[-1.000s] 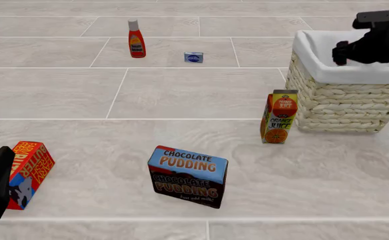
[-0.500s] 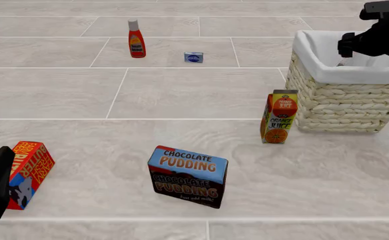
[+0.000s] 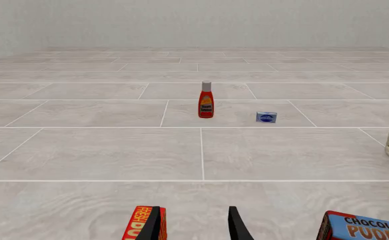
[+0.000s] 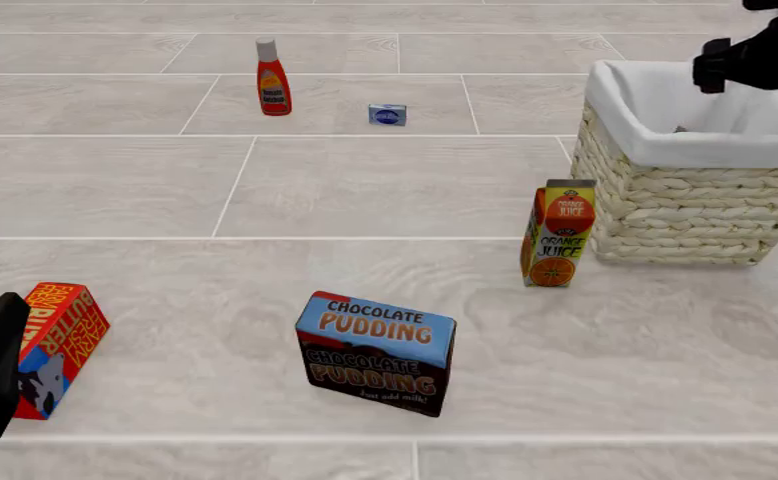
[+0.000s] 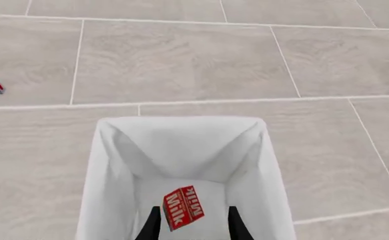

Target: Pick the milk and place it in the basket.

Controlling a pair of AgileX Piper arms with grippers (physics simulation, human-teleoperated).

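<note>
Milk (image 5: 183, 207) is already standing upright inside the basket (image 5: 108, 170), with the right pincer (image 5: 190, 227) above it, spread and empty. Main risk seems to be that arm snagging the lining on exit.

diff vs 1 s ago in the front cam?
The right gripper has risen up and away over the basket, now partly out of frame. The milk stands on the basket's lining, free of the open fingers, so it is released. The left gripper, orange juice, chocolate pudding, ketchup and butter box have not moved.
</note>
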